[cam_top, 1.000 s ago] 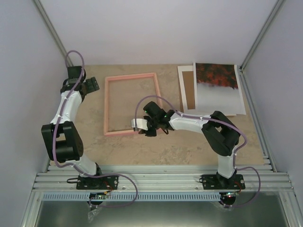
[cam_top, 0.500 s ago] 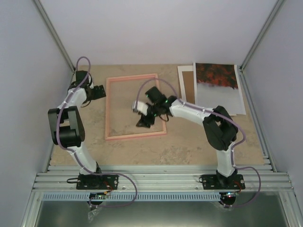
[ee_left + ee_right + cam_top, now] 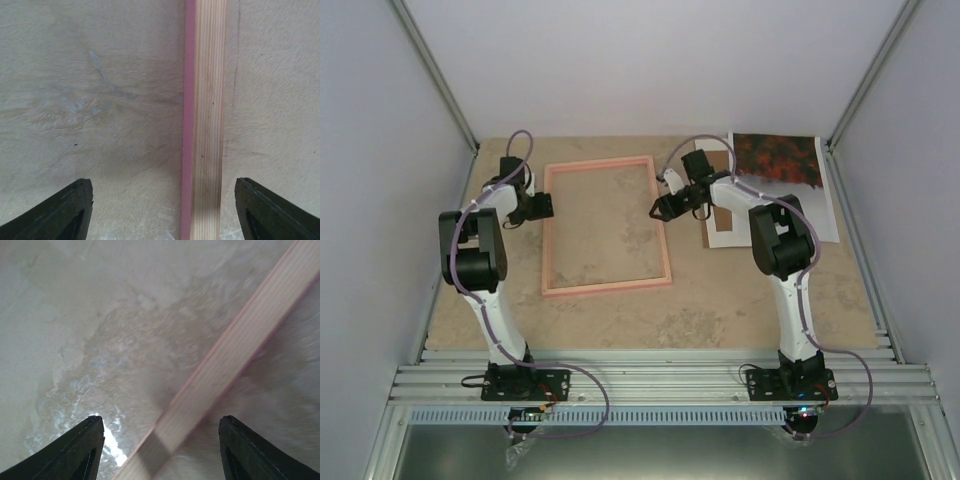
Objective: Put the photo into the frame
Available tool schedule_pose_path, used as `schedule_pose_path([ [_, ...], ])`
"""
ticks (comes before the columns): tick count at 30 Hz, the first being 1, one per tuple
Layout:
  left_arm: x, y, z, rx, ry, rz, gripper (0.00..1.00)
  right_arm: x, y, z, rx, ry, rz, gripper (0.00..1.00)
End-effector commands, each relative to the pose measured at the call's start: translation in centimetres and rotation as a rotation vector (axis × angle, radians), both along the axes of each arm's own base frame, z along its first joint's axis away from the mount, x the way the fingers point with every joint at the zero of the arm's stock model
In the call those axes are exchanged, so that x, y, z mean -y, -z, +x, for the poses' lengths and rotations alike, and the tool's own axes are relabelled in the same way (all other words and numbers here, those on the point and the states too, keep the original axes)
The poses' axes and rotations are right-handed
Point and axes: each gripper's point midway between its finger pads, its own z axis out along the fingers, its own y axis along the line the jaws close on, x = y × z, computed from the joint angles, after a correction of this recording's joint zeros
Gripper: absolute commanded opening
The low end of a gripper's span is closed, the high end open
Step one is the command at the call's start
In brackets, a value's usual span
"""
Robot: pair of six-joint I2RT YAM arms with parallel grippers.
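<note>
The frame (image 3: 607, 288) lay flat near the middle of the table (image 3: 720, 300), the tabletop showing through its opening. The photo (image 3: 775, 165) lay well apart from it in the far right corner, printed side up, overlapping a brown backing board (image 3: 718, 222). The left tool (image 3: 542, 207) was at the frame's left rail, spread wide, with the rail running between its fingers. The right tool (image 3: 658, 208) was over the right rail, likewise spread wide and gripping nothing.
</note>
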Motion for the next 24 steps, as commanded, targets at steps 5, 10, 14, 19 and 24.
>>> schedule_pose_path([
  [5, 1.8, 2.2, -1.2, -0.049, 0.077, 0.008, 0.65, -1.0, 3.5, -4.5, -0.238, 0.037, 0.064, 0.57],
  [10, 4.1, 2.9, -3.8, -0.091, 0.125, -0.051, 0.55, 0.5, 3.4, -6.7, -0.242, 0.027, 0.043, 0.57],
  [14, 5.4, 3.2, -6.2, -0.120, 0.150, -0.083, 0.55, 2.3, 4.2, -7.7, -0.253, 0.047, 0.011, 0.56],
  [19, 6.4, 3.0, -8.7, -0.146, 0.171, -0.131, 0.54, 3.4, 4.5, -9.3, -0.279, 0.049, 0.009, 0.54],
  [24, 6.7, 2.7, -10.2, -0.159, 0.188, -0.145, 0.55, 4.1, 3.3, -11.7, -0.293, 0.035, 0.017, 0.54],
])
